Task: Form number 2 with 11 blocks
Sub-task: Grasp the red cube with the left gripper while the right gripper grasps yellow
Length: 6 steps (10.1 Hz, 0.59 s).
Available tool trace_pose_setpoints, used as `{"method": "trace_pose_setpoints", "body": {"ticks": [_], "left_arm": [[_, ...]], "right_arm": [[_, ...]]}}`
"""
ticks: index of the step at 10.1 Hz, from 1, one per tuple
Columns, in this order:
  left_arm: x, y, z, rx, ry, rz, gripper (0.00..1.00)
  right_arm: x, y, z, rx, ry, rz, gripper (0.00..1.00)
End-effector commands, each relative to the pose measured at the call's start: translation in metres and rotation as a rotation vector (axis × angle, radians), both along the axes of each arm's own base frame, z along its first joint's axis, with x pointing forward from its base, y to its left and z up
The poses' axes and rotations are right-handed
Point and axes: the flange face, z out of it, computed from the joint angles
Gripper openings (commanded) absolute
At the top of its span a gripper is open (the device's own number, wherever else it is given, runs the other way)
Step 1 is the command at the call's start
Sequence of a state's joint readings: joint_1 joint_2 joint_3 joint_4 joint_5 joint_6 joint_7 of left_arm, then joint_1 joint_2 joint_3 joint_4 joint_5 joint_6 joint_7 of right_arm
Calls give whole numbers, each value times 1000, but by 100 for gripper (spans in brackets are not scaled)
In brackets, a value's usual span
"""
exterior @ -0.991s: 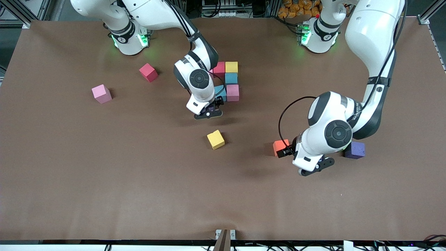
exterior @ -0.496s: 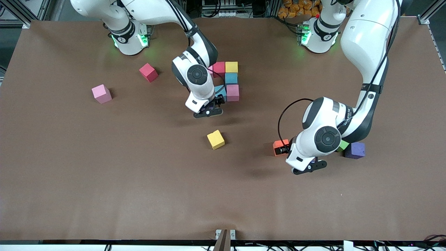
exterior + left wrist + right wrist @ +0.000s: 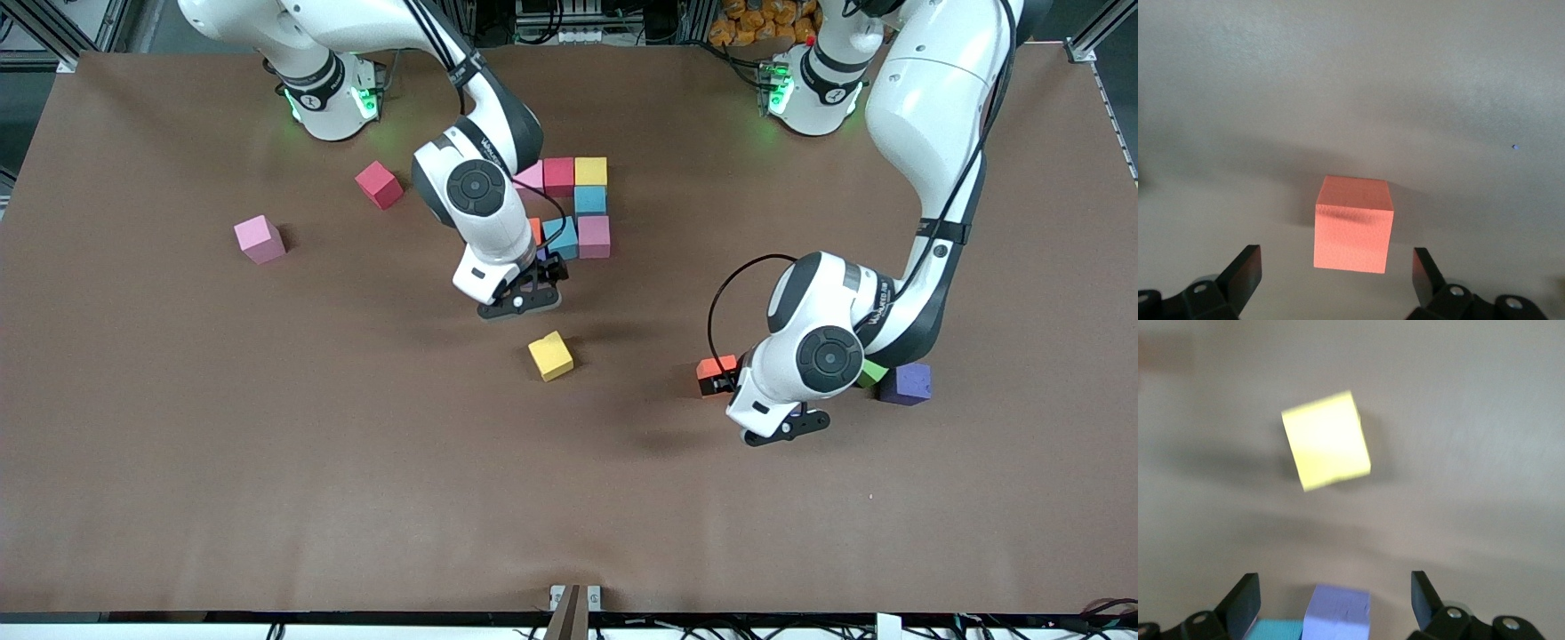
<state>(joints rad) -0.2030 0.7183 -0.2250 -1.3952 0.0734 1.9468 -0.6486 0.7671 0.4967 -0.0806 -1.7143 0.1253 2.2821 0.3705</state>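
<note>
- Left tool (image 3: 1335, 277) wide, empty, over orange block (image 3: 1353, 223).
- Right tool (image 3: 1333, 603) wide, empty, near yellow block (image 3: 1326, 441).
- Blocks look light, soft foam; pinch opposite flat faces, squarely.

Right pincer (image 3: 520, 300) has shifted off the block cluster toward the loose yellow block (image 3: 550, 356), uncovering an orange block (image 3: 534, 230). Left pincer (image 3: 786, 426) has come lower over the lone orange block (image 3: 714, 372).

Blocks, e.g. orange block (image 3: 1353, 225) and loose yellow block (image 3: 1326, 441), look matt, finely grained foam; table (image 3: 356, 462) covered in dull brown paper-like sheet, faintly rippled; arm shells (image 3: 929, 89) glossy white plastic, gripper fingers (image 3: 1245, 272) matt black.
</note>
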Motion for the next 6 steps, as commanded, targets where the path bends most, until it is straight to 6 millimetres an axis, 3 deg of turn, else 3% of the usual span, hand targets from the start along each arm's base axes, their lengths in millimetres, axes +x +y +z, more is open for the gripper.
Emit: {"method": "trace_pose_setpoints", "body": {"ticks": [1, 6], "left_arm": [[0, -4, -6, 11, -12, -27, 100], [1, -5, -27, 23, -14, -36, 100]], "right_arm": [[50, 21, -7, 3, -55, 109, 100], [70, 47, -70, -26, -69, 180, 100]]}}
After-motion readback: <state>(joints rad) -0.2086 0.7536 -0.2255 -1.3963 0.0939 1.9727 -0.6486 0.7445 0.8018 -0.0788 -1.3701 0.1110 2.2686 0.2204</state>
